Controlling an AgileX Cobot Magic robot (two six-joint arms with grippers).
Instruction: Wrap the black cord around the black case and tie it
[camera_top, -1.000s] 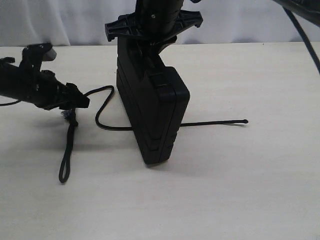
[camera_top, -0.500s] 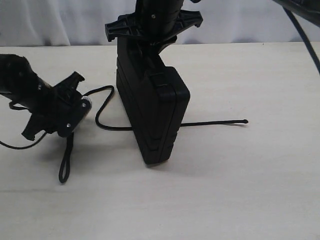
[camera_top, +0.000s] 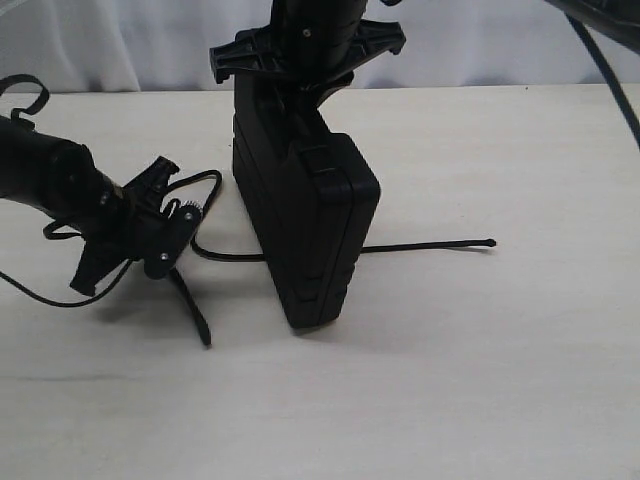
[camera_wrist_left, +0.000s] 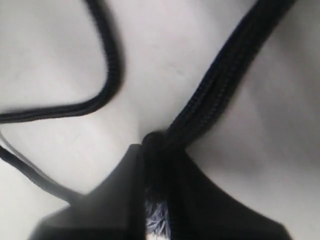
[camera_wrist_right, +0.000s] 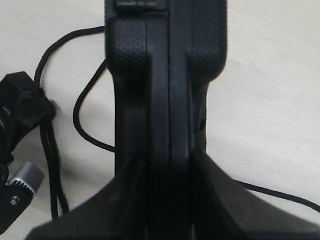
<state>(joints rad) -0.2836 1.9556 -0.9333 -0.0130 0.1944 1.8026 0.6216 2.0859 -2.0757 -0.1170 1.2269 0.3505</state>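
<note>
Here the black cord sits pinched — knot-first — in the left pincer.

left arm: we see the left arm enter from the left edge of the exterior view, held low and angled down toward the middle.
left gripper: the left gripper is rolled onto its side, with its jaws drawn together.
left grip: its fingers pinch the black cord at a knot, and we see a pale frayed tuft between them.
right arm: the right arm drops in from the top edge, near vertical; we see only its wrist end.
right gripper: the right gripper points straight down.
right grip: its fingers pinch the narrow raised rim at the top of the black case, clamping it on edge.
</note>
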